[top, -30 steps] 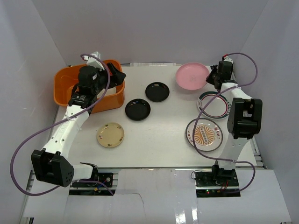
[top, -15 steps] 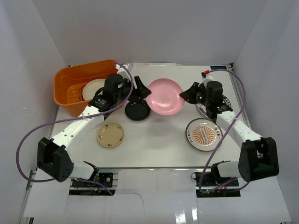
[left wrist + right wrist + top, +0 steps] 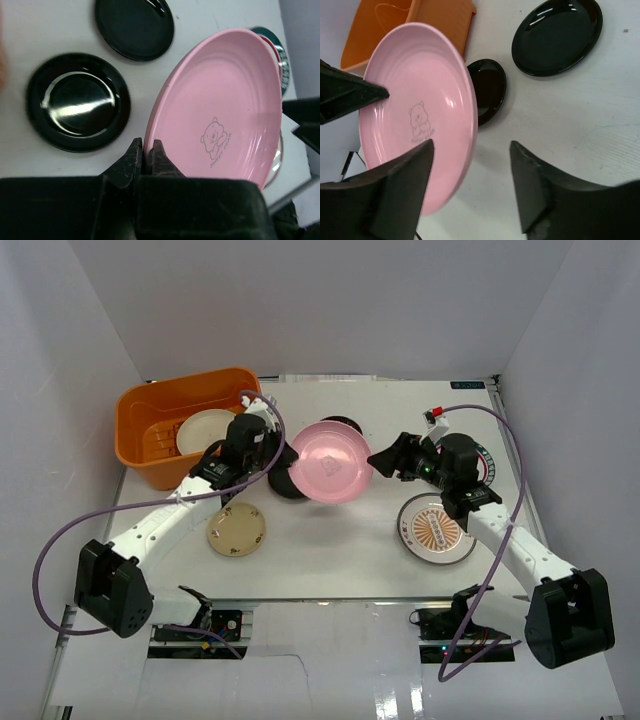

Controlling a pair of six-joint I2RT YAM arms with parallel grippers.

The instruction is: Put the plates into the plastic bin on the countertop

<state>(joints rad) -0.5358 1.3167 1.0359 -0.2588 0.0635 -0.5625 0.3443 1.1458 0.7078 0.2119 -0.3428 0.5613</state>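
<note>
Plainly, the left arm's fingers [image 3: 134, 155] are pinched together on the near rim of the glossy round pink plate with the bear print [image 3: 330, 462] — a thin edge grip that carries it tilted, clear of the white bench [image 3: 340, 550]. The right arm's fingers [image 3: 405, 185] stand apart at the opposite rim, clamping nothing, so the left arm alone bears the plate. It hangs between the arms, above two glossy black round plates [image 3: 77, 102]. The left arm sits nearer the orange rectangular plastic bin [image 3: 135, 405], where a cream round plate [image 3: 205, 428] already lies — probably why that side holds it.
</note>
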